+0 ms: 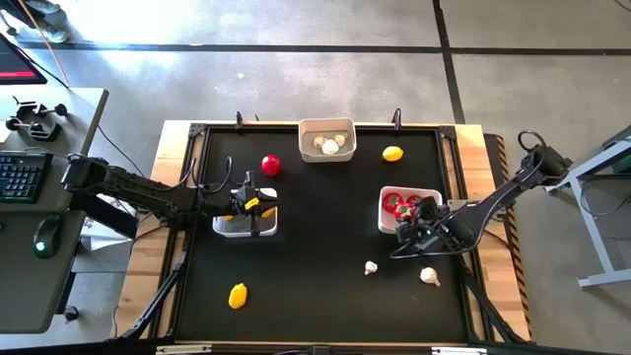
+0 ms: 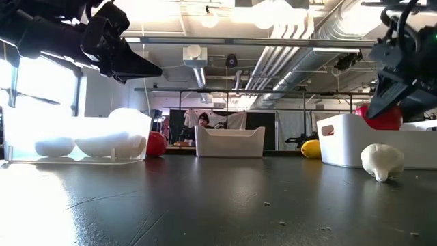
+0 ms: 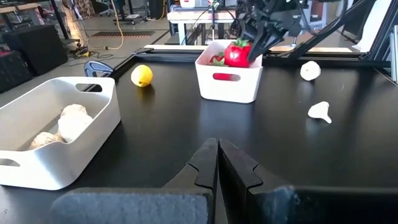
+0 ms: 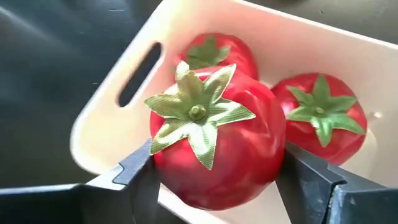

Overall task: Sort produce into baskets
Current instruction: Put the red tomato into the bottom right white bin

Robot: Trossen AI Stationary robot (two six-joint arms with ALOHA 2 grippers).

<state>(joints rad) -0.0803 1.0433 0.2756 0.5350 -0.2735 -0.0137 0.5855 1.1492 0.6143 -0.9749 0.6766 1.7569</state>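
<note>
1. Left arm reaches in from the table's left side, stretched low toward the middle.
2. Left gripper (image 3: 217, 163): fingers pressed together, nothing between them.
3. Right arm comes in from the right edge, elbow bent, wrist angled downward.
4. Right gripper (image 4: 214, 163): fingers spread wide, clamped on either side of a tomato (image 4: 217, 146).

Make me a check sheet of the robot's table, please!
Surface: black table, wooden frame.
Job's things: three baskets; right basket holds tomatoes, far basket garlic, left basket under the left arm. Loose: red tomato, lemons, garlic bulbs.
Clutter: nothing seen.
Grippers: left gripper shut, empty; right gripper holding a tomato over the right basket.
Cables: along both arms.
Surroundings: desk, keyboard.
</note>
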